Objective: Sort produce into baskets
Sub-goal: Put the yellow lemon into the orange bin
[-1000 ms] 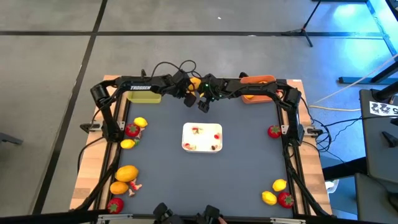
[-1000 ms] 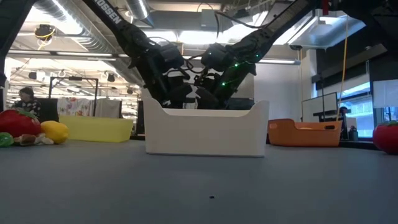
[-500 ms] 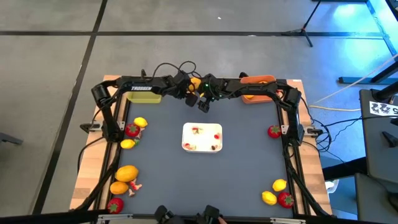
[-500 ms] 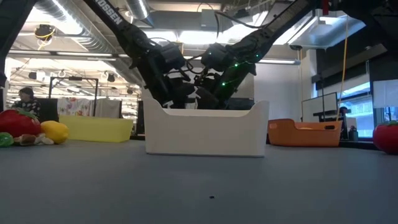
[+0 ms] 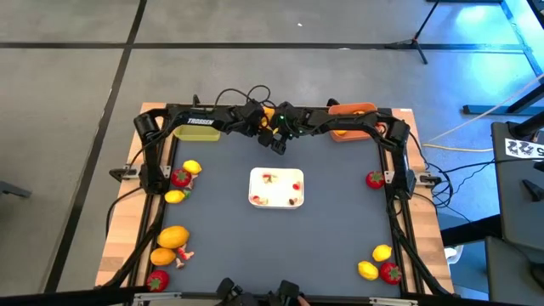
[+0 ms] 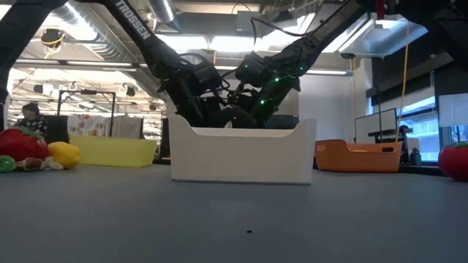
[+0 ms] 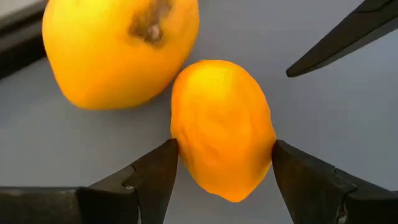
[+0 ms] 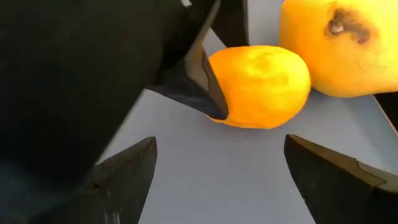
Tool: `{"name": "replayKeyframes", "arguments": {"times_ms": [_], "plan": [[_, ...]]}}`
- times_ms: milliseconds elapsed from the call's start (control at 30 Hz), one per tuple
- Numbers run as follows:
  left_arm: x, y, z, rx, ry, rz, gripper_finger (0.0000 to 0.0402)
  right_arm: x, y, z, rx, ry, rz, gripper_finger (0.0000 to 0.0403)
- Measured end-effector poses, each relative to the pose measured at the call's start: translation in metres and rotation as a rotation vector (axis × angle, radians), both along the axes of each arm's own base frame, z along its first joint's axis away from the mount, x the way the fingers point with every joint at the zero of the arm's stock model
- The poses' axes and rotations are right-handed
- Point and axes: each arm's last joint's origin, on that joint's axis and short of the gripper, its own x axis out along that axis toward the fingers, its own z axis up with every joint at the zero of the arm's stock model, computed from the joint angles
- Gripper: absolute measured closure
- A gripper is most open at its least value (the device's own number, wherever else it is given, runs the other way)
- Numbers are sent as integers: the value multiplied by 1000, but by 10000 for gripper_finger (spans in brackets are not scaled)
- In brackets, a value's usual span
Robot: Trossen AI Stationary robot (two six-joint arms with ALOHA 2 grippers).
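At the far middle of the table my left gripper (image 7: 224, 152) is shut on a small orange fruit (image 7: 221, 124). Next to it lies a larger yellow fruit (image 7: 118, 50), against the orange one's side. My right gripper (image 8: 217, 149) hovers open just beside them, nothing between its fingers; one of its fingers (image 7: 336, 37) shows in the left wrist view. The yellow-green basket (image 5: 197, 129) stands at the far left, partly under the left arm. The orange basket (image 5: 351, 119) stands at the far right. My left gripper pinches the orange fruit by its two opposite sides (image 7: 183, 146) between its two fingers (image 7: 155, 171). The fingers slant down from the table's left. The fruit sits low by the table top, touching the yellow fruit; whether it rests on the table I cannot tell.
A flat white tray (image 5: 276, 188) with small scraps lies mid-table. More produce lies at the left edge (image 5: 183, 174), the near left (image 5: 170, 242), the right edge (image 5: 375, 179) and the near right (image 5: 378, 265). The arms crowd the far edge.
My left gripper has sunk toward the table at the far middle, rolling a little, with its fingers keeping the same gap. My right gripper has stayed where it was.
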Motion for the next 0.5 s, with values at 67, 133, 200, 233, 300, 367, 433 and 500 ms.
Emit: {"name": "replayKeyframes", "arguments": {"times_ms": [67,133,200,233,300,367,433,500], "plan": [[0,1,0,16,2,-20,150,0,0,0,-2,0,0,55],[0,1,0,32,15,-46,152,0,0,0,-5,-1,4,55],[0,0,-1,41,26,-66,159,0,0,0,-8,-1,7,55],[0,0,-1,44,32,-74,166,0,0,0,-10,0,10,55],[0,0,-2,52,37,-88,185,1,1,0,-13,1,15,55],[0,0,-2,64,44,-107,208,0,1,0,-19,7,15,55],[0,0,-2,79,55,-131,232,-1,1,0,-13,25,14,55],[0,0,-2,93,65,-152,251,-5,2,3,-11,49,12,55]]}}
